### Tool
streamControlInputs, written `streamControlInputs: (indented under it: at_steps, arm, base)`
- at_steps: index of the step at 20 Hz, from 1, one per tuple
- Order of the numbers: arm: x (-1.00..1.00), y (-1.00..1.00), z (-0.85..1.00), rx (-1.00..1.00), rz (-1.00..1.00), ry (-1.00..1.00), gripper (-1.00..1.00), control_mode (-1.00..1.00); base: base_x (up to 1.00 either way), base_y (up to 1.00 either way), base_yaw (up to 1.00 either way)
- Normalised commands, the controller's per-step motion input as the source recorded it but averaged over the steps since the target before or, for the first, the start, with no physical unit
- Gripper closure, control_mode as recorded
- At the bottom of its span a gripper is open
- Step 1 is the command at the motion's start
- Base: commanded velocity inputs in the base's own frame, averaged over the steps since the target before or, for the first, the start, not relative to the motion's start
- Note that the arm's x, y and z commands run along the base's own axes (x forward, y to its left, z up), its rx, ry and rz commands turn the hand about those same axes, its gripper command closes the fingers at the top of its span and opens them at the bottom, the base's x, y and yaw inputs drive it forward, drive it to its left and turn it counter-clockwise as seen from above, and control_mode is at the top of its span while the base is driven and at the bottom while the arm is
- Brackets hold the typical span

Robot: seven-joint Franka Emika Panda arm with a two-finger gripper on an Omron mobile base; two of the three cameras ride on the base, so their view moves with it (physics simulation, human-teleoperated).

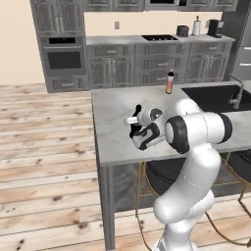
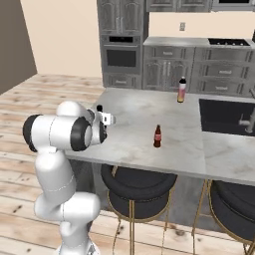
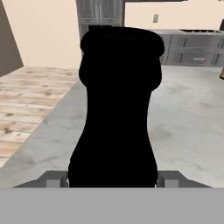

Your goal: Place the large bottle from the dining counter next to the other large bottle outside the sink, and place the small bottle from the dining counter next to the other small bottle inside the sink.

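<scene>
The gripper grasps the large bottle, its fingers on either side of the dark body, over the dining counter. The small bottle stands upright mid-counter; the other large bottle stands beside the sink.

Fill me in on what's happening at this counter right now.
The gripper has its fingers on either side of the large bottle, around the middle of its height, at the near left part of the dining counter. The small bottle stands untouched mid-counter. The other large bottle waits at the far edge beside the sink.
</scene>
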Motion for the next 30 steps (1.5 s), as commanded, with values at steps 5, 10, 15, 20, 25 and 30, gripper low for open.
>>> streamControlInputs:
  at_steps: [5, 10, 15, 20, 25, 30]
  arm:
    - [0.0, 0.0, 0.0, 0.0, 0.0, 0.0, 1.0, 1.0]
    - [0.0, 0.0, 0.0, 0.0, 0.0, 0.0, 1.0, 1.0]
    - [0.0, 0.0, 0.0, 0.0, 0.0, 0.0, 1.0, 1.0]
    - [0.0, 0.0, 0.0, 0.0, 0.0, 0.0, 1.0, 1.0]
    - [0.0, 0.0, 0.0, 0.0, 0.0, 0.0, 1.0, 1.0]
    - [0.0, 0.0, 0.0, 0.0, 0.0, 0.0, 1.0, 1.0]
  base:
    - [0.0, 0.68, 0.03]
    - [0.0, 0.71, 0.02]
    - [0.0, 0.73, 0.0]
    - [0.0, 0.72, 0.0]
    - [0.13, 0.62, 0.0]
    - [0.52, 0.42, 0.0]
